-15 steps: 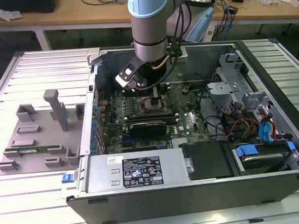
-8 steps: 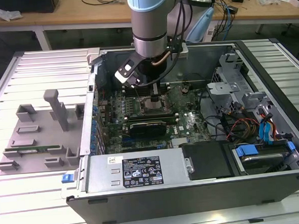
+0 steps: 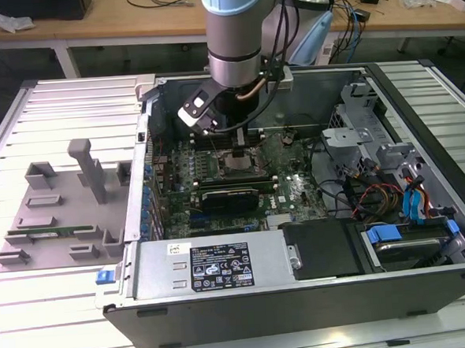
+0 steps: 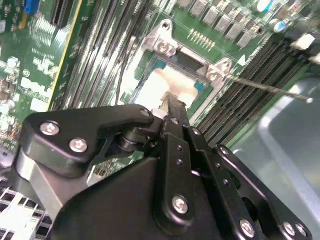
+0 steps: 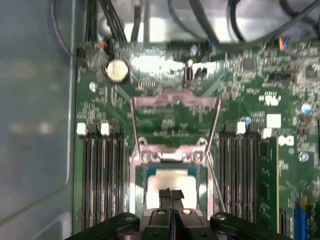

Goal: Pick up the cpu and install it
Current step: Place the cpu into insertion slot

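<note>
The cpu, a flat square chip with a silvery top and thin green rim, lies flat inside the open socket on the motherboard. It also shows in the second wrist view as the cpu. My gripper hangs straight over the chip's middle with its two black fingers shut together. The fingertips reach down to the chip's top; whether they touch it I cannot tell. The socket's metal load plate is swung open and its thin lever sticks out sideways. In the exterior view the arm stands over the socket inside the computer case.
Memory slots flank the socket on both sides. A card sits in front of the socket; cables and drive bays fill the exterior view's right. A grey tray holding a green memory stick lies left of the case.
</note>
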You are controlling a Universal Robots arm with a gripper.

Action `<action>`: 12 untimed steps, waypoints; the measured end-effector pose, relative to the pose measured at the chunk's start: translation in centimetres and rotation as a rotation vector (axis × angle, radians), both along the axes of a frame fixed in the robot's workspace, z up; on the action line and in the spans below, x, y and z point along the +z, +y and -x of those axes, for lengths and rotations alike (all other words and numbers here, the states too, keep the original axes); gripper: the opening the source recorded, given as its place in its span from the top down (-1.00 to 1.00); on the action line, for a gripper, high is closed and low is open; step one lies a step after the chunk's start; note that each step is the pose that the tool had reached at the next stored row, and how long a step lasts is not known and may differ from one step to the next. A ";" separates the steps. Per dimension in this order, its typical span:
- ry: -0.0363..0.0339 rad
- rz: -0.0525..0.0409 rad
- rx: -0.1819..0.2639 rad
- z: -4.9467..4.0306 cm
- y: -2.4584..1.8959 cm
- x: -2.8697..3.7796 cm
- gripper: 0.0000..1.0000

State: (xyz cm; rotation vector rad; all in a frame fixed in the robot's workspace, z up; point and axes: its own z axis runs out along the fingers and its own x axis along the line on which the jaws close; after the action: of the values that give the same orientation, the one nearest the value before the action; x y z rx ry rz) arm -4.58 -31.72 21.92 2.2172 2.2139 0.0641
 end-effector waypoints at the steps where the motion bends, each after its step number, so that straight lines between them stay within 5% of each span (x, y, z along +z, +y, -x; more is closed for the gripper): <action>1: 0.0315 -0.0024 0.000 -0.09 -0.01 -0.01 0.79; 3: 0.0427 -0.0037 0.000 -0.09 -0.01 0.00 0.79; 12: 0.0465 -0.0038 0.000 -0.69 -0.02 -0.04 0.79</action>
State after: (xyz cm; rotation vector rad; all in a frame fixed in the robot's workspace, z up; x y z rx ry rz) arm -3.89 -31.74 21.89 2.2435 2.2387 0.0169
